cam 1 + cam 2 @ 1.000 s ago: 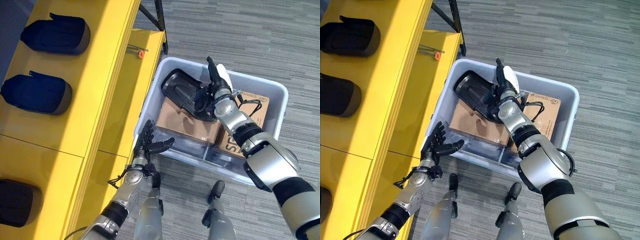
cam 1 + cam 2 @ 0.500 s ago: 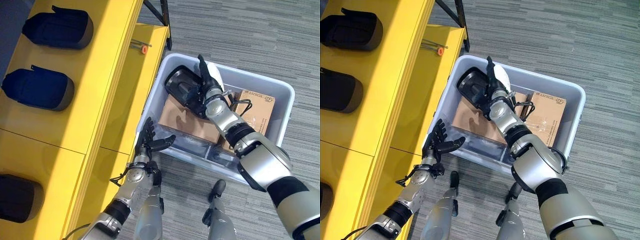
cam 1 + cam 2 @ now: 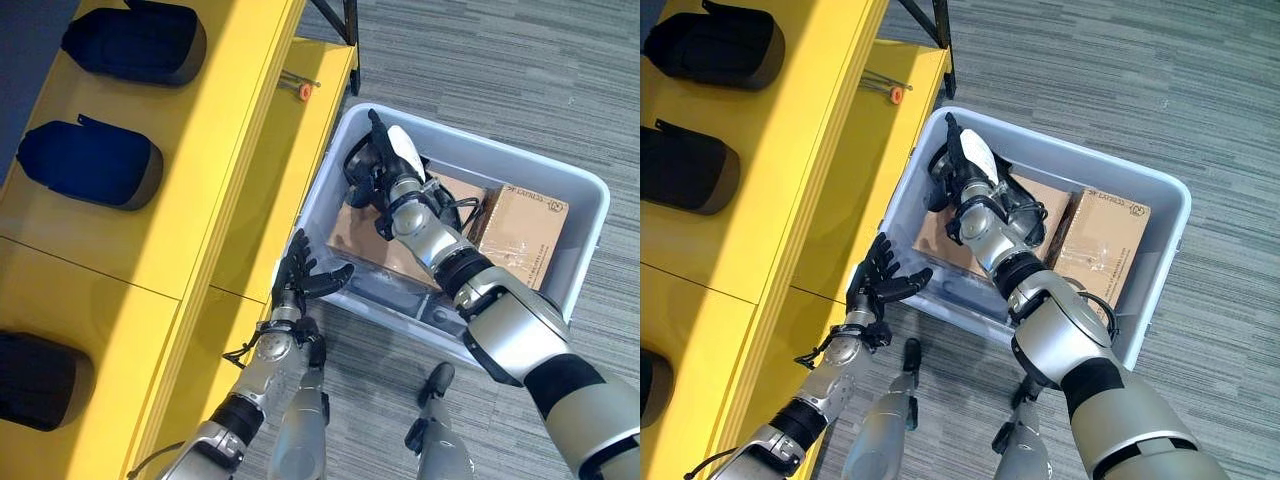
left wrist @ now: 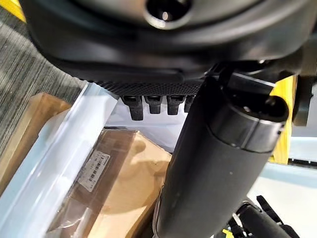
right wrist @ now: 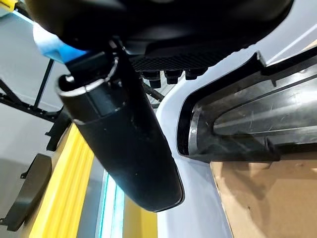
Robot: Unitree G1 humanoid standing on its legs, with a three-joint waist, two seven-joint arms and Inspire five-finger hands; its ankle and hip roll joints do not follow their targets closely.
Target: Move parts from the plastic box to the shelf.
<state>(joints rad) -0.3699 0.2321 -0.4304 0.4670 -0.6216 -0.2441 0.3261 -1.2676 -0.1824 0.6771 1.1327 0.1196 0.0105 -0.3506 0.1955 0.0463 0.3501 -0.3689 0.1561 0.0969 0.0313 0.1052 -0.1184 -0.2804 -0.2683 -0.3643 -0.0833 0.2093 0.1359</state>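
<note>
Right robot hand (image 3: 385, 180) is down inside the plastic box (image 3: 578, 189), at the box's 10 o'clock corner, the corner nearest the shelf (image 3: 215, 120). It sits against the black part (image 3: 940, 172), a dark moulded shell lying on top of a cardboard carton (image 3: 365, 240). The right wrist view shows the part's open, ribbed side (image 5: 237, 129) just past the thumb, with the finger row extended toward it. The fingers look straight, not curled round the rim; I read this robot hand as open and touching the part, no grasp confirmed.

Key relation: the part lies directly under and ahead of the right robot hand, its long axis seeming to run roughly from 10 to 4 o'clock across the box corner. The shelf is at 9 o'clock from it, just beside the box wall.

Left robot hand (image 3: 298, 283) hovers at the box's 8 o'clock rim, fingers spread and relaxed, holding nothing. It is near the part but clearly farther than the right.

A second carton (image 3: 520, 225) fills the 3 o'clock half of the box. Three similar dark parts (image 3: 95, 165) already rest on the shelf.

Judgement: grasp stage, lift not yet begun. The move to the shelf will probably need the fingers closed over the shell's edge first.
</note>
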